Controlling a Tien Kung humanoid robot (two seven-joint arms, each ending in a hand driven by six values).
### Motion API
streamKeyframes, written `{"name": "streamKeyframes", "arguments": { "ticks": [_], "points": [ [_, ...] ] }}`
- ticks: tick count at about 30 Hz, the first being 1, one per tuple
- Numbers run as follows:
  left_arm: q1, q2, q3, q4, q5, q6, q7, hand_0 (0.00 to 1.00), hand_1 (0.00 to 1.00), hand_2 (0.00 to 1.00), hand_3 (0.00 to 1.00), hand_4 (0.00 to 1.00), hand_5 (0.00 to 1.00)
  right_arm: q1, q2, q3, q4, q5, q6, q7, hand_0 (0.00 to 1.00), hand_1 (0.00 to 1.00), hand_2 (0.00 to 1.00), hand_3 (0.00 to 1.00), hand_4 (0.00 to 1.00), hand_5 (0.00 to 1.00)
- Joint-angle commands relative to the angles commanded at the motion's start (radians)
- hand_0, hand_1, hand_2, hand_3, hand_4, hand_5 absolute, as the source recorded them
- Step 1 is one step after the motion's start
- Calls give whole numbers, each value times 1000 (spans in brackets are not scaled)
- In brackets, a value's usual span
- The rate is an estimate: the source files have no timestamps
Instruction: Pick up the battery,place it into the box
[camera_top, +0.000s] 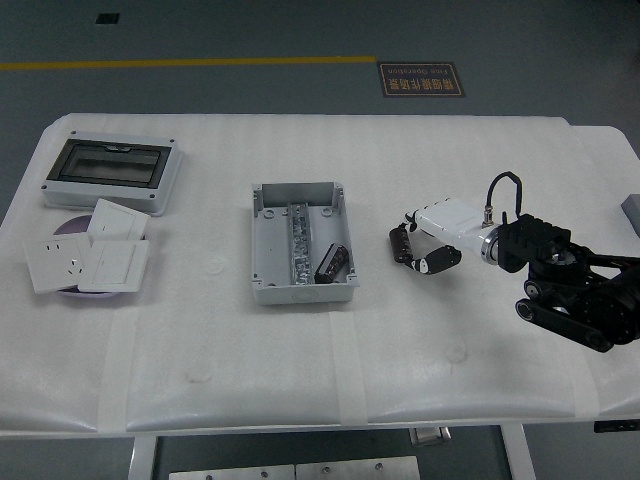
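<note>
A white table (320, 350) fills most of the frame, covered in pale padded sheeting joined by strips of tape. At upper left lies a grey enclosure with a dark window lid (111, 173). Just below it, white wall switch and socket plates (88, 258) overlap on a purple disc (68, 227). At centre sits an open grey box (301, 244). Right of centre, a dark battery (400, 243) lies by the robot's hand.

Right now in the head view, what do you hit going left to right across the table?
White wall sockets and switch plates on a purple plate → open grey plastic junction box → dark cylindrical battery → robot's white right hand → black right arm.
</note>
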Motion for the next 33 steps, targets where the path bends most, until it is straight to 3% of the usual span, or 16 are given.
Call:
{"name": "streamKeyframes", "arguments": {
  "ticks": [7, 11, 18, 27, 33],
  "points": [
    [0, -1, 0, 0, 1, 3, -3, 718, 686, 483, 553, 550, 110, -6, -21, 17, 22, 16, -55, -4, 702, 647, 712, 721, 616, 368],
    [1, -1, -6, 0, 8, 2, -2, 718, 686, 485, 554, 550, 109, -16, -44, 92, 60, 13, -60, -9, 699, 642, 707, 711, 608, 368],
    [4, -3, -24, 0, 26, 1, 2, 718, 687, 485, 554, 550, 110, -61, -69, 265, 190, 35, -65, -24, 689, 641, 703, 711, 607, 371],
    [8, -6, -42, 0, 44, -2, 6, 717, 687, 485, 555, 551, 110, -146, 3, 481, 363, 37, -69, -37, 684, 640, 703, 713, 606, 368],
    [7, -4, -47, 0, 52, -4, 9, 718, 687, 487, 555, 552, 109, -177, 60, 478, 386, 33, -64, -42, 684, 640, 700, 711, 605, 370]
  ]
}}
